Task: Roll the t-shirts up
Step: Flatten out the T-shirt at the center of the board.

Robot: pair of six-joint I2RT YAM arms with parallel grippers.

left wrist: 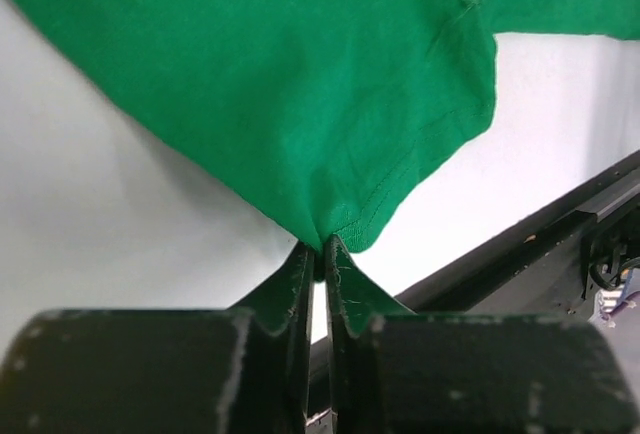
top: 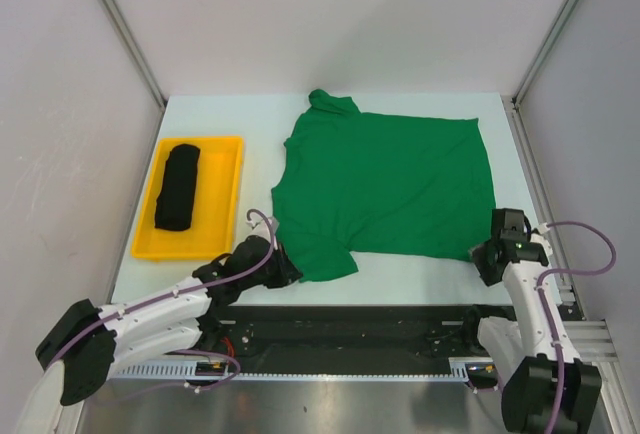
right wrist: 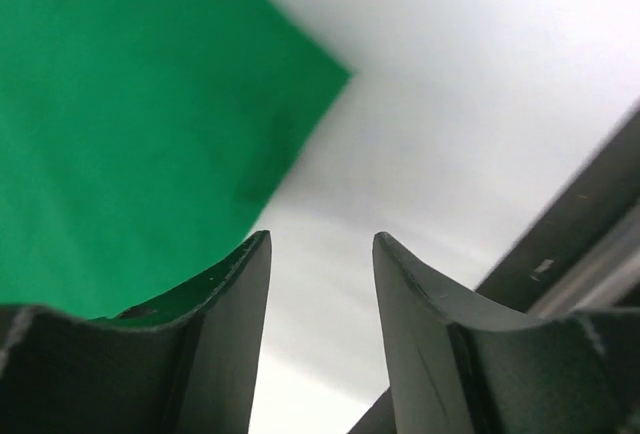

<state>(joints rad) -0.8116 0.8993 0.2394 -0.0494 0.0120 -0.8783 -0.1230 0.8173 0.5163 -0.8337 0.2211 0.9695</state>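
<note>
I have my low-stretched left gripper [left wrist: 320,252] pinching the green t-shirt [left wrist: 300,84] at its tips, right gripper [right wrist: 320,242] gaping, cloth ahead-left.

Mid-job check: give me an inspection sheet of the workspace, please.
Surface: pale table, flat.
Job's things: green t-shirt spread flat, unrolled; black t-shirt rolled, lying in the yellow tray.
Clutter: nothing seen.
Grippers: left gripper shut on the green sleeve hem; right gripper open beside the shirt's near corner, holding nothing.
Cables: purple cables loop from both wrists.
Surroundings: white walls, metal frame posts.
</note>
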